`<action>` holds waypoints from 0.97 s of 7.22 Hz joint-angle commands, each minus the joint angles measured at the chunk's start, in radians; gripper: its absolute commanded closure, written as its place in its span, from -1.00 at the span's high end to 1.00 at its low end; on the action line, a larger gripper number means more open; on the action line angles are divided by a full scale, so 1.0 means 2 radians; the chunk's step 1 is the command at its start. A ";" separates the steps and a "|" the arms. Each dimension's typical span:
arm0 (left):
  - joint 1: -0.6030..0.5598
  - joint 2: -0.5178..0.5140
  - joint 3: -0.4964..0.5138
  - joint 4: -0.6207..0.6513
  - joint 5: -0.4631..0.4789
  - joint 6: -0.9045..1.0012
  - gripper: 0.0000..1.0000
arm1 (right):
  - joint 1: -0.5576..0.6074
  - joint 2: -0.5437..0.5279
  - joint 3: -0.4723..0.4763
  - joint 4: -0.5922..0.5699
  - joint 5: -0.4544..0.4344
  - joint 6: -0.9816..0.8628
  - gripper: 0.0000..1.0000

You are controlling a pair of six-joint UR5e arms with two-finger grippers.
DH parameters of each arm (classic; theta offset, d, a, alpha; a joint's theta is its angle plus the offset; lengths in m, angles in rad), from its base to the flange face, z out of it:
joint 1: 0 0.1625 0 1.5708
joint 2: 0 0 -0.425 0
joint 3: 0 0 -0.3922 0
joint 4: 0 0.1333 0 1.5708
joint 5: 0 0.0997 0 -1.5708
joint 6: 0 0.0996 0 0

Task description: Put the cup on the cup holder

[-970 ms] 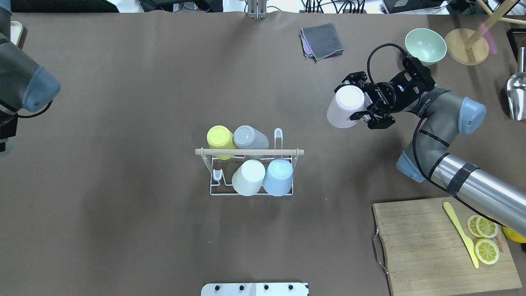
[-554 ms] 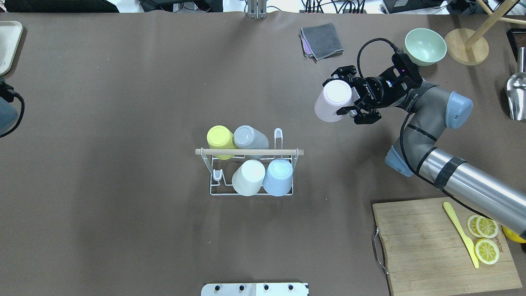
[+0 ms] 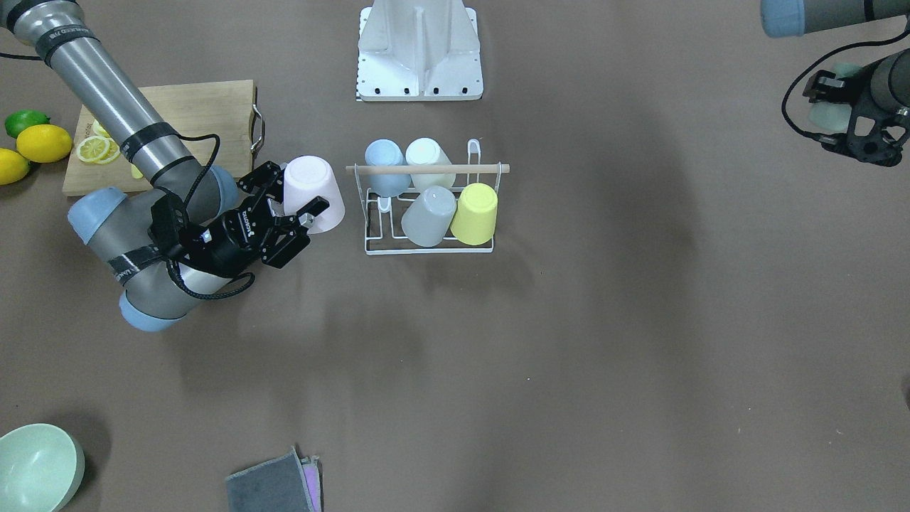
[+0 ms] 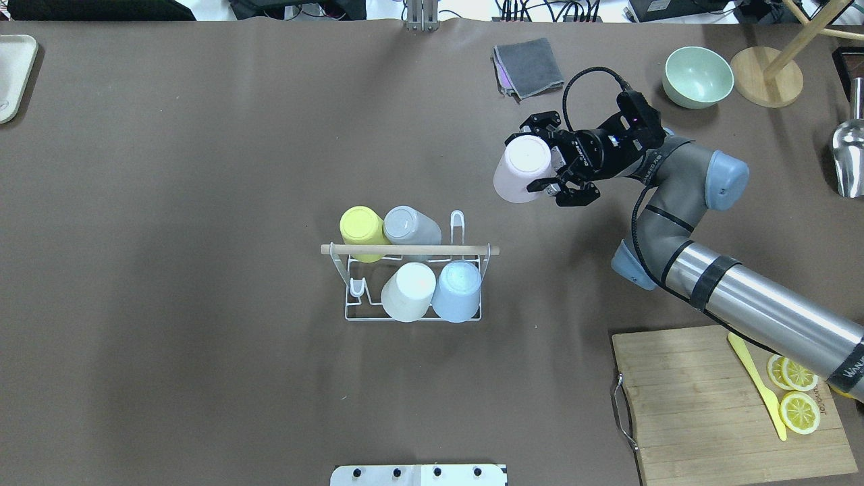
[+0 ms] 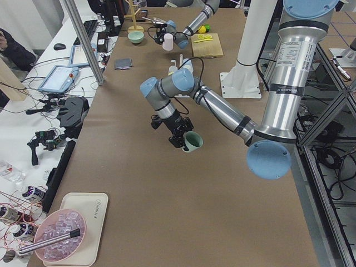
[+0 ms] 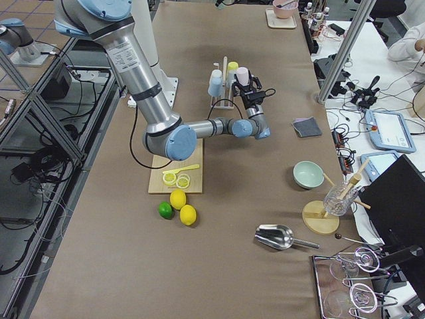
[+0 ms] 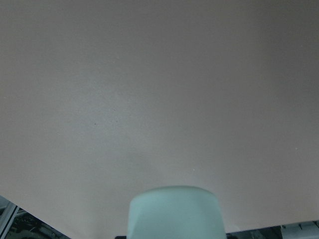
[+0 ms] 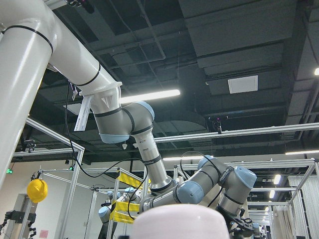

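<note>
cup (image 4: 521, 169): pink, base up, held in the air beyond the rack's right end, near but apart
right gripper (image 4: 533, 158): clamped on cup
left gripper (image 3: 833, 114): clamped on mint cup (image 7: 174, 211), far left of table
rack (image 4: 466, 250): mid-table, four cups on it
writing: print on cutting board (image 4: 688, 398), unreadable
surface: brown table (image 4: 202, 169)
room: dark ceiling, strip lights
hidden: left arm outside overhead view

pink cup (image 8: 179, 221) is cut off by btm edge of right wrist view, mint cup (image 7: 174, 211) by btm edge of left wrist view. left gripper (image 3: 828, 110) is partly clipped at front view's rt edge. cup holder (image 4: 412, 250) prongs under cups are hidden.
</note>
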 commanded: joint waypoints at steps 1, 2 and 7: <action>-0.003 0.089 -0.030 -0.135 0.001 -0.066 -1.00 | -0.006 0.035 -0.032 0.000 0.000 -0.005 -0.71; -0.002 0.105 -0.030 -0.164 0.001 -0.077 -1.00 | -0.011 0.043 -0.038 0.000 -0.001 -0.005 -0.70; -0.001 0.140 -0.014 -0.314 0.031 -0.116 -1.00 | -0.045 0.046 -0.041 -0.005 -0.004 -0.018 -0.69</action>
